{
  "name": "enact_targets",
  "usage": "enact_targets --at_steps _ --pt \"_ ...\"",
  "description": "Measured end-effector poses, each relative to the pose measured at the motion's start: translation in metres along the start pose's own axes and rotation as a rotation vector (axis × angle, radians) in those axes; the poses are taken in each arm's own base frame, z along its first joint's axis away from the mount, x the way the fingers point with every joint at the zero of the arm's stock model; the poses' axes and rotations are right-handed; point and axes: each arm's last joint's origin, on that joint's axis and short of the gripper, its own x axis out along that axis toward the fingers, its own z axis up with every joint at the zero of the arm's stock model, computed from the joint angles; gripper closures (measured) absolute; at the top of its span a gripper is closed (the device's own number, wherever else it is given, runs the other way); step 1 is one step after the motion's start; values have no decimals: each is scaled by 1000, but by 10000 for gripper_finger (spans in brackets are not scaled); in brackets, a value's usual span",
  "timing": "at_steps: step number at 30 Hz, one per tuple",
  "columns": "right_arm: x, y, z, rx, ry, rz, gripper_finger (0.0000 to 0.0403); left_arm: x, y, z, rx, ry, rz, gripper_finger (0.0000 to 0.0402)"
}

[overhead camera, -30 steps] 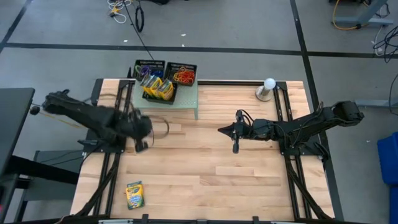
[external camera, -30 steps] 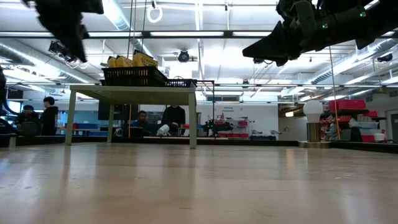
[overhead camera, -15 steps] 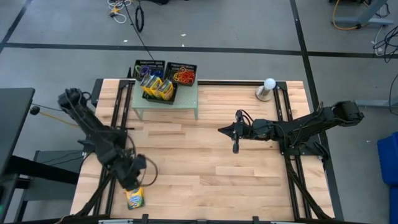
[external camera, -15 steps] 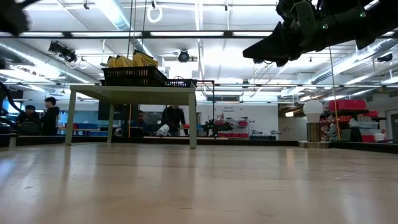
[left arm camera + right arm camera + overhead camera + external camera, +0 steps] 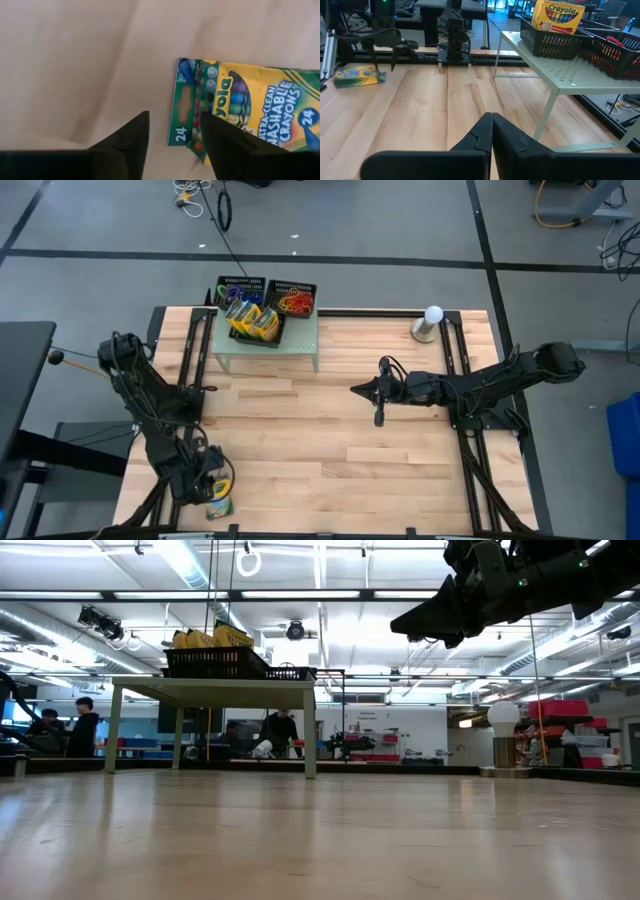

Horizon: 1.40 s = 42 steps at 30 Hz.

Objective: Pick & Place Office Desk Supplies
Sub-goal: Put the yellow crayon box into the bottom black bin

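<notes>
Wooden boards (image 5: 330, 430) are lying under me, pale and smooth, and big bright lights are shining in the room behind. Some people (image 5: 62, 726) are sitting far back there.

I am hanging my left gripper (image 5: 172, 137) low over the near left corner of the table. My two dark fingers (image 5: 131, 137) are standing apart with a gap between them. They are not holding anything. A yellow-and-green crayon box (image 5: 245, 107) is lying flat on the wood right under my hand. Its green end is showing in the gap and by one finger. I cannot tell if that finger is touching it. From above, the same crayon box (image 5: 219, 501) is peeking out just beside my left arm.

I am holding my right gripper (image 5: 492, 131) up in the air over the middle of the table. Its fingers are pressed together with nothing between them.

At the far side, a small green table (image 5: 300, 340) is standing on the boards. Three black mesh trays (image 5: 262, 288) are sitting on it. One is holding more crayon boxes (image 5: 255, 321). Another is holding red and orange rubber bands (image 5: 296, 303). A white ball on a grey stand (image 5: 430, 321) is standing at the far right, well apart from both my hands.
</notes>
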Motion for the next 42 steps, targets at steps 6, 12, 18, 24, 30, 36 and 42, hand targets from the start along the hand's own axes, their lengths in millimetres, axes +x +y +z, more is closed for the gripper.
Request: enact_targets --at_steps 6,12,18,24,30,36,42 --pt "0 0 0 0 1 0 392 1 -8 1 18 -11 -78 201" --pt "0 0 0 0 1 0 392 1 -10 0 15 7 -101 208" --pt "0 0 0 0 1 0 392 0 -17 2 3 -22 -172 212" --pt "0 0 -1 -2 8 1 392 0 -17 2 15 -24 -173 212" --pt "0 0 -1 -3 8 1 392 -5 -18 2 25 -2 -200 212" --pt "0 0 -1 -2 8 1 392 -11 -18 4 17 -36 -226 212" --pt "0 0 -1 -2 8 0 392 -11 -17 4 24 -29 -217 212"
